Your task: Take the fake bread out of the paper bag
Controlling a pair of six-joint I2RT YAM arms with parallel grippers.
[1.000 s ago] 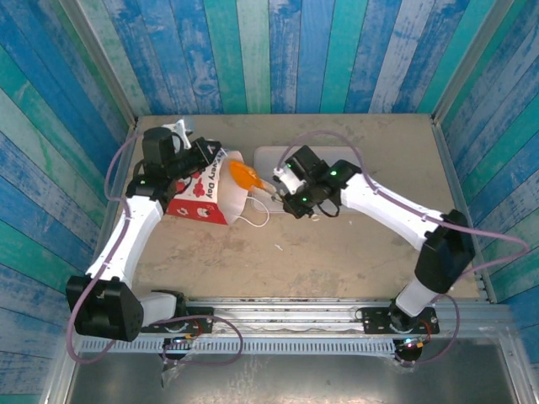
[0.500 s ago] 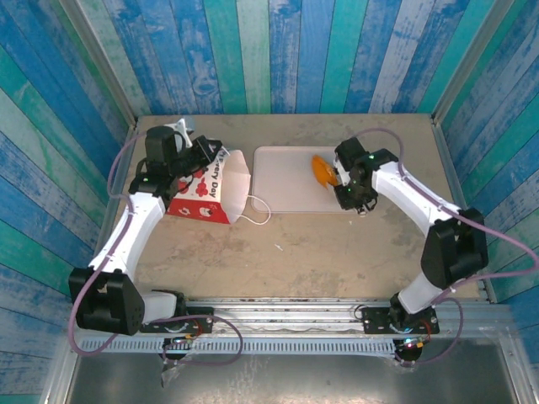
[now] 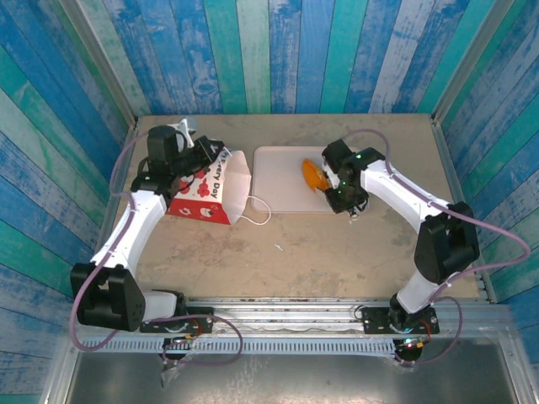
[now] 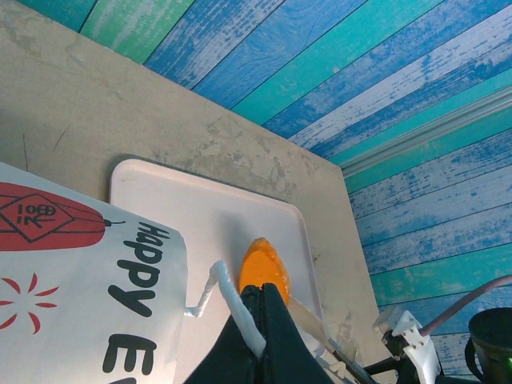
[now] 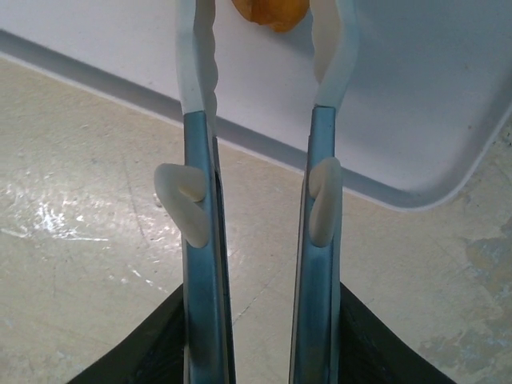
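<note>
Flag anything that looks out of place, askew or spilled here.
The paper bag lies tipped on its side, its open mouth facing the pale tray. One bread piece is held over that tray by the right gripper. Nothing looks spilled or damaged.

Walls (image 3: 278, 50) on three sides — weathered planks, painted blue and teal. Tabletop (image 3: 320, 252) beige, scuffed, stained. Aluminium rail (image 3: 286, 307) along near edge.

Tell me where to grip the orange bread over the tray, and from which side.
Grip the orange bread across its narrow middle, coming from above. It is held tilted over the tray as a tapered oval, so the short width fits between the right tool's fingers; its pointed ends would likely slip.
</note>
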